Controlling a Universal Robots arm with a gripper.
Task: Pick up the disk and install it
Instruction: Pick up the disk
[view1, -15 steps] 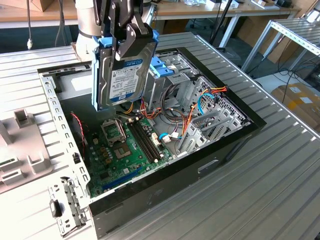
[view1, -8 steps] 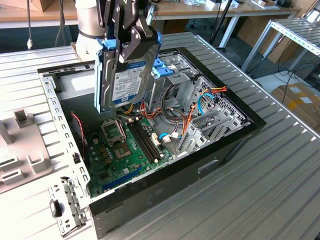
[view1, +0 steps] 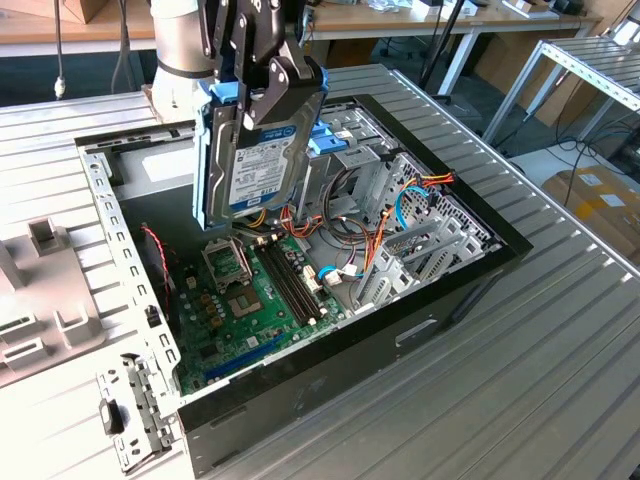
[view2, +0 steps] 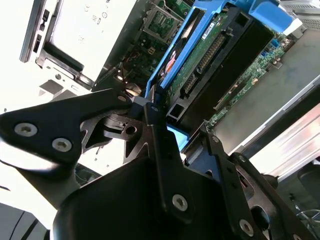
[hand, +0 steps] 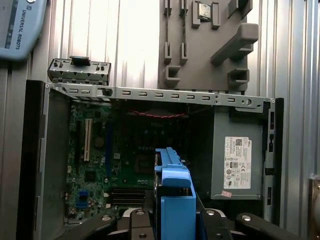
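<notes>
The black two-fingered gripper (view1: 265, 85) pinches the disk (view1: 255, 150) by its upper end, jaws pressed against its sides. The disk is a flat rectangular hard drive with a dark body and bright blue plastic rails. It hangs upright above the open black computer case (view1: 450, 300), toward eleven o'clock from the case's middle in the exterior view. Below it lies the green motherboard (view1: 240, 300). At about one o'clock from that board stands the grey metal drive cage (view1: 375, 165), topped by a lighter blue plastic bracket (view1: 330, 135) just beside the disk's edge. The case rests on a grey ribbed metal table (view1: 560, 380).
</notes>
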